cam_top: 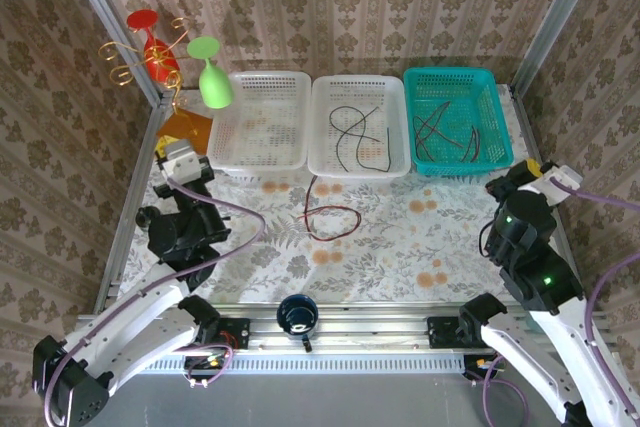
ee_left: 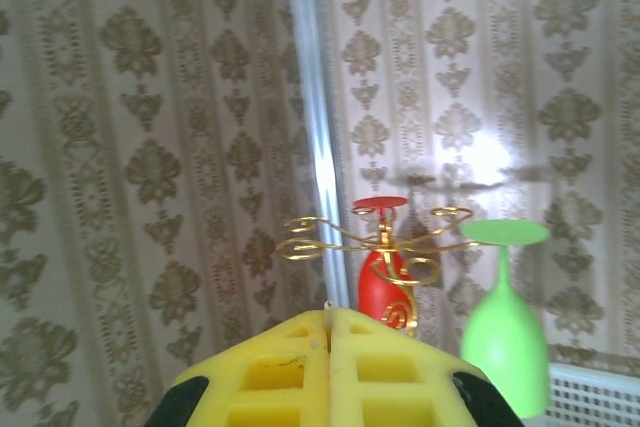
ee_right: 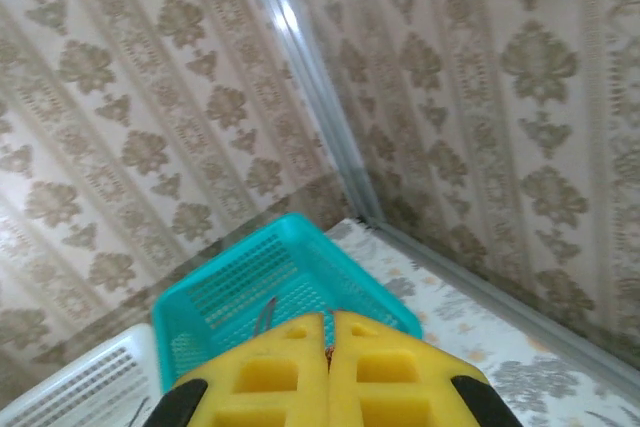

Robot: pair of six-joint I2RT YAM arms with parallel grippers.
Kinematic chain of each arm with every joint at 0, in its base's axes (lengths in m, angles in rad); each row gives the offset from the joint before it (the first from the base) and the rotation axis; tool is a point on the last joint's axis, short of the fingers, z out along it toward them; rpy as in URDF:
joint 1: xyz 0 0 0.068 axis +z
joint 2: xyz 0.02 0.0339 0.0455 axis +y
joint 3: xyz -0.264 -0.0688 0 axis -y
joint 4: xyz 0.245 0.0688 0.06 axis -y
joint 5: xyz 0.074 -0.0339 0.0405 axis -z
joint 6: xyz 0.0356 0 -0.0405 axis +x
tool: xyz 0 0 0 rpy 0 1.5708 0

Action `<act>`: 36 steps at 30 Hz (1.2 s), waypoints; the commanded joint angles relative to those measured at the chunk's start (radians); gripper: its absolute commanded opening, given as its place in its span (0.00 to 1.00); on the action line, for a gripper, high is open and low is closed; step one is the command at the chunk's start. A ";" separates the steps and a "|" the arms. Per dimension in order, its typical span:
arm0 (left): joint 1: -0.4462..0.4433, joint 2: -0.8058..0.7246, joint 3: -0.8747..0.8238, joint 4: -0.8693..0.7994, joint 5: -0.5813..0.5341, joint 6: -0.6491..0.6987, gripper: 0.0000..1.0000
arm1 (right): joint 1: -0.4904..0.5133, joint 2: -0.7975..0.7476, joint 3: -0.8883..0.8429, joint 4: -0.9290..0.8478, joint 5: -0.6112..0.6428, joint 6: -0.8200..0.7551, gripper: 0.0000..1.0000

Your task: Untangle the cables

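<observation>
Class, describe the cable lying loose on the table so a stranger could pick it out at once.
Start at the flowered table, then find the middle white basket of the three along its far edge. Just in front of it lies a red-and-black cable in a loop, the only one outside a basket.

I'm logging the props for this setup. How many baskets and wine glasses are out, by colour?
White baskets: 2
Teal basket: 1
Red glass: 1
Green glass: 1
Total: 5
</observation>
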 commanded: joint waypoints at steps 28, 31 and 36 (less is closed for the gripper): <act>0.021 0.226 0.459 -0.615 0.715 -0.320 0.00 | -0.005 0.040 0.075 0.037 -0.151 0.003 0.00; 0.038 0.310 0.566 -0.643 0.736 -0.300 0.00 | -0.005 0.045 0.080 0.030 -0.157 0.008 0.00; 0.092 0.433 0.723 -0.644 0.807 -0.317 0.00 | -0.005 0.051 0.085 0.032 -0.170 0.014 0.00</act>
